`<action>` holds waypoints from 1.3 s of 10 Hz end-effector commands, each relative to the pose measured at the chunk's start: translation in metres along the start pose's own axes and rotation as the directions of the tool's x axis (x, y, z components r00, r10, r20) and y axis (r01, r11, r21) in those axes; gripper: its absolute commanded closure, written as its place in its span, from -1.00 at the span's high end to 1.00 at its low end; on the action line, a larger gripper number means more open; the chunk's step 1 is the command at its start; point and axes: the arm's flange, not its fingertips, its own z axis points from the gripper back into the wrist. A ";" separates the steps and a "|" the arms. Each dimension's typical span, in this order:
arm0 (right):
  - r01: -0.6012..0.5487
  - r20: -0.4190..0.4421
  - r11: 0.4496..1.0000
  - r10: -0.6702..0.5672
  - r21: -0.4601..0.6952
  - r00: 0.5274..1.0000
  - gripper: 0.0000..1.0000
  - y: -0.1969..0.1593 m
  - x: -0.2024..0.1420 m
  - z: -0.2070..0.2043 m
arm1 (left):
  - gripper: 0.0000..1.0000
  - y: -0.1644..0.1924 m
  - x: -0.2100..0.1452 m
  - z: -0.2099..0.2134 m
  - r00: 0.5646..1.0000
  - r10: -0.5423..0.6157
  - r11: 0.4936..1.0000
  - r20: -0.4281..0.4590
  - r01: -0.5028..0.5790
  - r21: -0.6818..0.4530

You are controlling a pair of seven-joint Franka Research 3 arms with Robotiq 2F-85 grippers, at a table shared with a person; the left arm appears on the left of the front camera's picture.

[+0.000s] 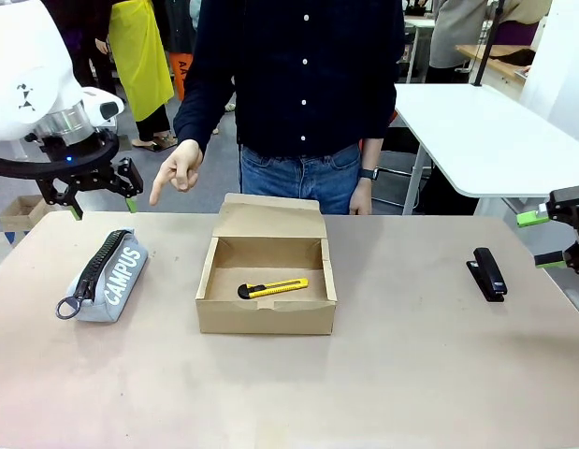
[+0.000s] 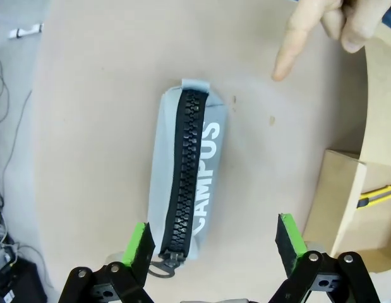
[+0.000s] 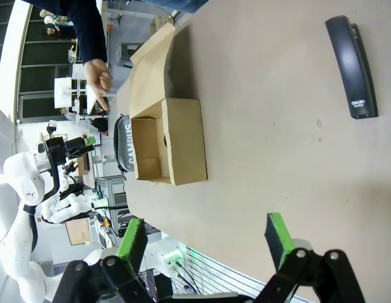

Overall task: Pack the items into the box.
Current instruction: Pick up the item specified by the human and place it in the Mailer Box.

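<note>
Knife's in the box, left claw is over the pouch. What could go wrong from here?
1. The person's hand points down beside the open left claw; a descent might clip it.
2. In the left wrist view one pad hangs almost over the edge of the pouch, so it may land on the fabric instead of straddling it.
3. The pouch looks nearly as long as the box is wide, and the knife lies inside; it could snag a wall.

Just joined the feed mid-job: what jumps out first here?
The open cardboard box in the middle of the table, with the yellow utility knife already inside. To its left the grey CAMPUS pouch lies under the robot's open left hand, and the person's finger points toward it.
</note>
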 end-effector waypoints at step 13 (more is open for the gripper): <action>-0.023 -0.010 1.000 0.023 -0.004 1.000 1.00 -0.002 0.000 0.003 | 1.00 0.047 0.000 -0.110 0.967 -0.234 0.971 -0.100 0.238 0.029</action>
